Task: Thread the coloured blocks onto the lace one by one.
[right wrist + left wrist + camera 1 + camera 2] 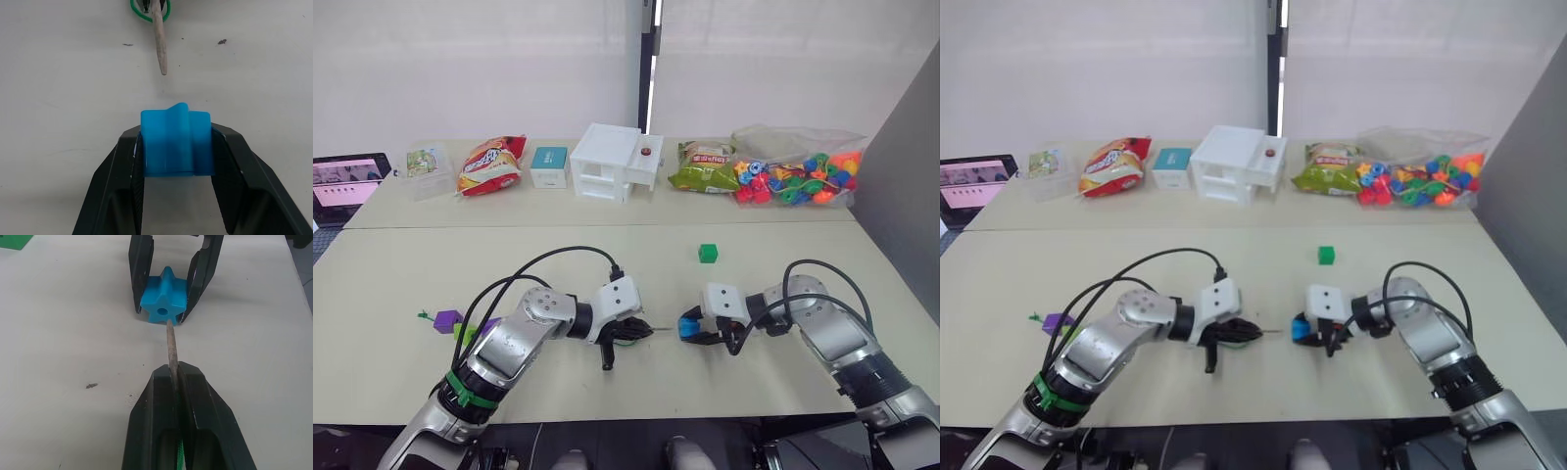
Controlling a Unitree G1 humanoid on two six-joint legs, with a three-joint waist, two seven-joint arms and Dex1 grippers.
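Silver arms, white wrist boxes, black cables, black-fingered grippers (625,333), green band on L forearm.

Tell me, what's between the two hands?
The left hand pinches the lace's stiff tip, which points at the hole of the blue star held by the right hand. The right wrist view shows bare table between them.

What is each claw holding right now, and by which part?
Left claw pinches the lace by its stiff grey tip, at its back end. Right claw clamps the blue block across its two opposite sides.
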